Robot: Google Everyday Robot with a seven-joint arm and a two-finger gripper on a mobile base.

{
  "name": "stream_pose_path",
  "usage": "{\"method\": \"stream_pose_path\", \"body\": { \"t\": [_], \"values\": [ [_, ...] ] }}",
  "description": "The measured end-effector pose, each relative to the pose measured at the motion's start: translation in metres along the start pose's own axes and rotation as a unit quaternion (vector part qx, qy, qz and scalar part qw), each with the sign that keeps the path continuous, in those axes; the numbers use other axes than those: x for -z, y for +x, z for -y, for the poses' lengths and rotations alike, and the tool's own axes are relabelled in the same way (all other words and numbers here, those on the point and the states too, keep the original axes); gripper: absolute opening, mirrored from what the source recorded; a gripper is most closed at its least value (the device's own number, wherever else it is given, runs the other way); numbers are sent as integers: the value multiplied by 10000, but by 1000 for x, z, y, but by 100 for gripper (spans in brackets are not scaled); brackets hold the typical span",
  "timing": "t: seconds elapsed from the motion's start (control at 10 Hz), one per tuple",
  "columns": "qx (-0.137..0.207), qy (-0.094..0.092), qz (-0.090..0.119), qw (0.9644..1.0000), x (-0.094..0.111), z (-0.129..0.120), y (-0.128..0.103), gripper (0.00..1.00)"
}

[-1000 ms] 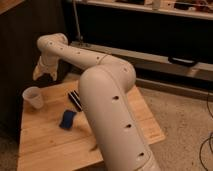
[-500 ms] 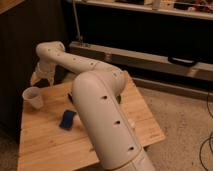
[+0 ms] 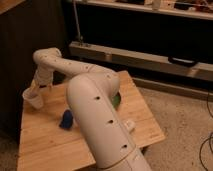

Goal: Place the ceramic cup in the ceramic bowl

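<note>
A light wooden slatted table [image 3: 45,145] fills the lower left of the view. The small plain white ceramic cup [image 3: 33,100] stands upright near the table's edge at about 9 o'clock. The two-finger gripper [image 3: 36,90] hangs directly above the cup's rim, at 12 o'clock from it, close enough that contact or a gap cannot be made out. The gripper is partly open. The thick white perforated robot arm [image 3: 95,115] rises from 6 o'clock, bends near the table's middle and reaches toward 10 o'clock before dropping to the gripper. The round green ceramic bowl [image 3: 117,100] lies well apart from the cup at about 3 o'clock from the table's middle, and only a sliver of it shows past the arm. A small blue object [image 3: 66,120] sits on the boards at 4 o'clock from the cup. A small white package [image 3: 130,125] lies at 5 o'clock from the bowl, near the table's right edge.
</note>
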Motion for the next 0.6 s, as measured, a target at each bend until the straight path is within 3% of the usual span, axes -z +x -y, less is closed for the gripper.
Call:
{"method": "stream_pose_path", "body": {
  "t": [0.2,0.3,0.6],
  "values": [
    [151,155,-166,9996,-17,-12,8,62],
    [173,319,-243,9990,-27,-11,13,51],
    [226,839,-150,9961,-30,-25,21,22]
  ]
}}
